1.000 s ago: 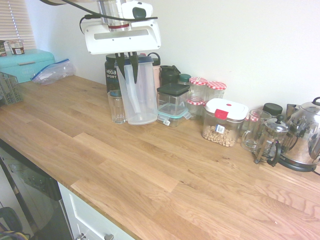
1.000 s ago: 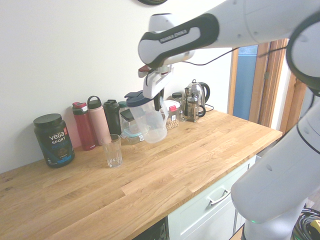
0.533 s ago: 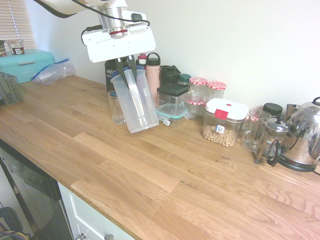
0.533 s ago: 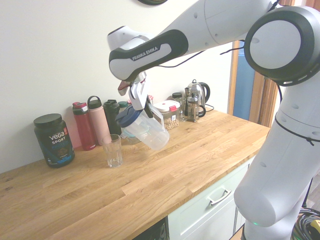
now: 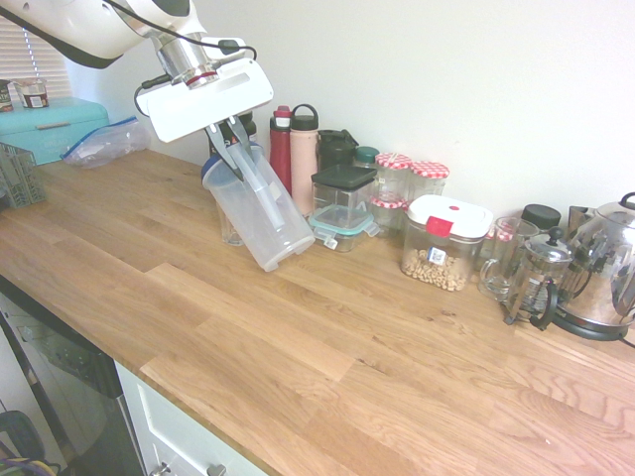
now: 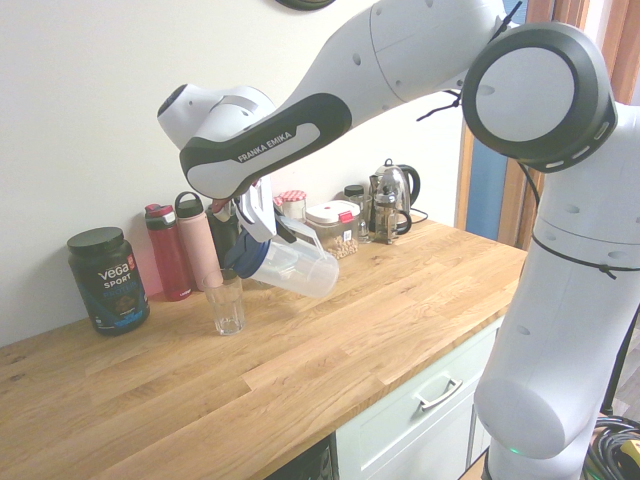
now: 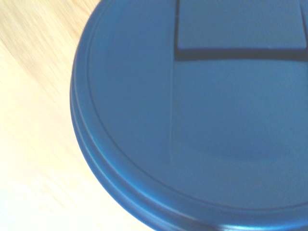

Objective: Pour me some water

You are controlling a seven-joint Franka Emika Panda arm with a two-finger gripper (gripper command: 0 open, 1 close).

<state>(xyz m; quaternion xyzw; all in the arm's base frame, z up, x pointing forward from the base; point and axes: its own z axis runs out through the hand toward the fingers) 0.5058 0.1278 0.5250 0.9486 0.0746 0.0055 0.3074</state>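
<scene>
My gripper (image 6: 256, 215) grips the handle of the clear plastic pitcher with the blue lid (image 6: 292, 267), tilted just above the empty drinking glass (image 6: 226, 302) on the wooden desk (image 6: 330, 340). I judge pouring is starting; next I should tip further, spout over the rim.

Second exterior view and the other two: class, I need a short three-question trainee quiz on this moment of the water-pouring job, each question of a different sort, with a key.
1. True or false: the clear plastic pitcher with a blue lid stands upright on the wooden countertop.
2. Which way does the pitcher's lid end lean? A) toward the clear drinking glass B) toward the steel kettle C) straight up
3. Fill in: the gripper is ___ on the pitcher's handle.

Key
1. False: it is held tilted, off the counter.
2. A
3. shut
</scene>
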